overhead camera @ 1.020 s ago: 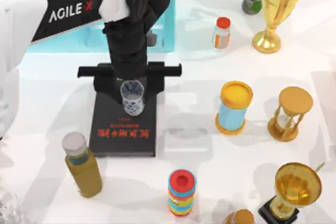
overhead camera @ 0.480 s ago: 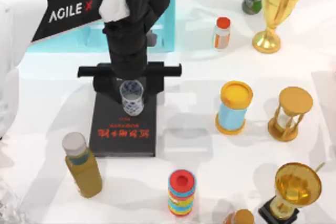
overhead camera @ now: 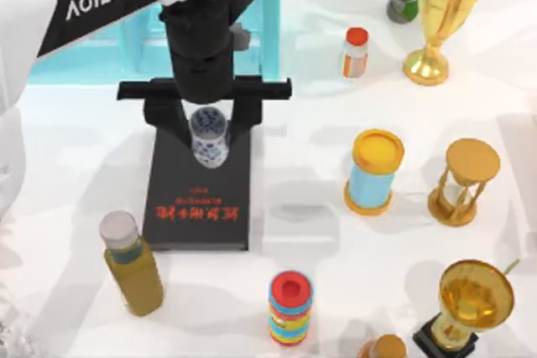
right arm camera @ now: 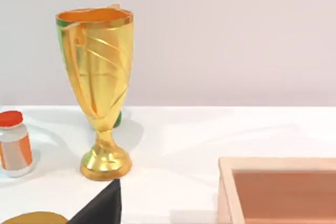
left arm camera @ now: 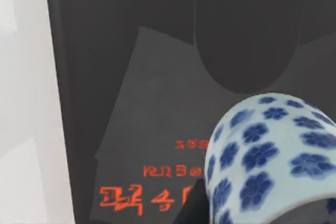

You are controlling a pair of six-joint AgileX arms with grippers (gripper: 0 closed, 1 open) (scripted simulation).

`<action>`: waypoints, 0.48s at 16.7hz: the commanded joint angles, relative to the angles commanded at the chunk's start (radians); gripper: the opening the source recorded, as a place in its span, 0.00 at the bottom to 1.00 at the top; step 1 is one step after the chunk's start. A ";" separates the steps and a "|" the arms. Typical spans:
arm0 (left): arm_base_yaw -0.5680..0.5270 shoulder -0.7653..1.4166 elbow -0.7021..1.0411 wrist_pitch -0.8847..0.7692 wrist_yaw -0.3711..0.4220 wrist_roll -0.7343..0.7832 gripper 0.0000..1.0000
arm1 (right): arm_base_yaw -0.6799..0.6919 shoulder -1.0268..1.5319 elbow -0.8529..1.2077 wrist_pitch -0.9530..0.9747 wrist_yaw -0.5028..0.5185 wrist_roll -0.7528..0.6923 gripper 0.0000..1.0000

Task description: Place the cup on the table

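Above black book [overhead camera: 200, 190]: left jaws [overhead camera: 209, 136] gripping cup [overhead camera: 209, 138]; oil bottle [overhead camera: 132, 265] near.

A rendered test bench [overhead camera: 302, 232], plain white against a bare wall, strewn with unrelated props: gold trophies [overhead camera: 440, 14], bottles [overhead camera: 132, 266], an hourglass [overhead camera: 463, 182].

White cup [overhead camera: 209, 140] – blue flowers, black book [overhead camera: 199, 199] – red lettering, gold goblet [right arm camera: 100, 85]

"agile x" in white letters on the left arm's black panel [overhead camera: 99, 2]; red lettering on black book [overhead camera: 200, 207], unreadable.
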 joint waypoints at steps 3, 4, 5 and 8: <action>0.000 -0.007 0.035 -0.041 0.000 0.000 0.00 | 0.000 0.000 0.000 0.000 0.000 0.000 1.00; 0.000 -0.007 0.035 -0.041 0.000 0.000 0.00 | 0.000 0.000 0.000 0.000 0.000 0.000 1.00; 0.000 -0.007 0.035 -0.041 0.000 0.000 0.00 | 0.000 0.000 0.000 0.000 0.000 0.000 1.00; 0.018 -0.019 0.016 -0.039 0.000 0.018 0.00 | 0.000 0.000 0.000 0.000 0.000 0.000 1.00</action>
